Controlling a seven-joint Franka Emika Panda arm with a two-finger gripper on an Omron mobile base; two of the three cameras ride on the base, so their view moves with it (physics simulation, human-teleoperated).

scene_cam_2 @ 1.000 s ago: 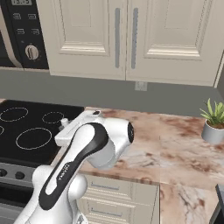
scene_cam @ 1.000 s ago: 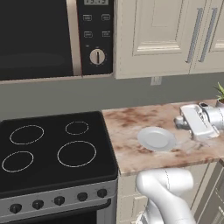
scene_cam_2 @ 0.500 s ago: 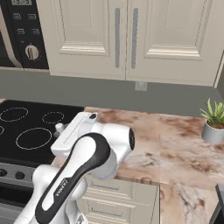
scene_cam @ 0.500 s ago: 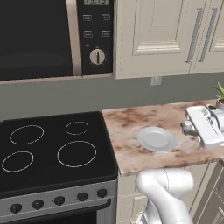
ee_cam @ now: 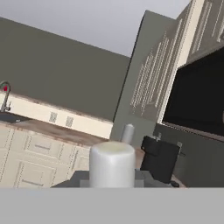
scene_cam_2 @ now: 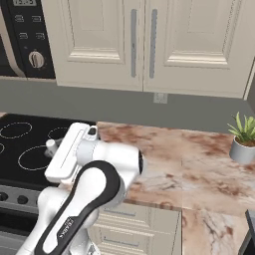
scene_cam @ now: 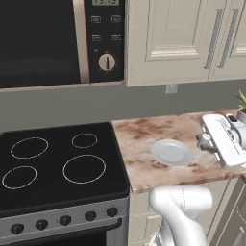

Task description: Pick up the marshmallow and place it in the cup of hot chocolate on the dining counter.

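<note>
In the hand view the marshmallow [ee_cam: 111,162], a white blocky piece, sits right in front of the camera. My gripper [ee_cam: 111,180] is shut on it, with a grey finger [ee_cam: 78,180] against each side. My white hand [scene_cam: 222,143] hovers over the right end of the marbled counter [scene_cam: 144,168], to the right of the pale plate [scene_cam: 172,152]. The same hand [scene_cam_2: 69,152] appears beside the stove in the right base view. The cup of hot chocolate and the dining counter are out of view.
A black stove [scene_cam: 57,163] lies left of the counter, under a microwave [scene_cam: 53,43]. A potted plant [scene_cam_2: 243,142] stands at the back right. Ahead of the hand are a black coffee machine [ee_cam: 159,159], a faucet [ee_cam: 5,98] and beige cabinet fronts [ee_cam: 30,162].
My hand has turned and drifted a little to the right, away from the plate, with the marshmallow still gripped. The plate has not moved.
</note>
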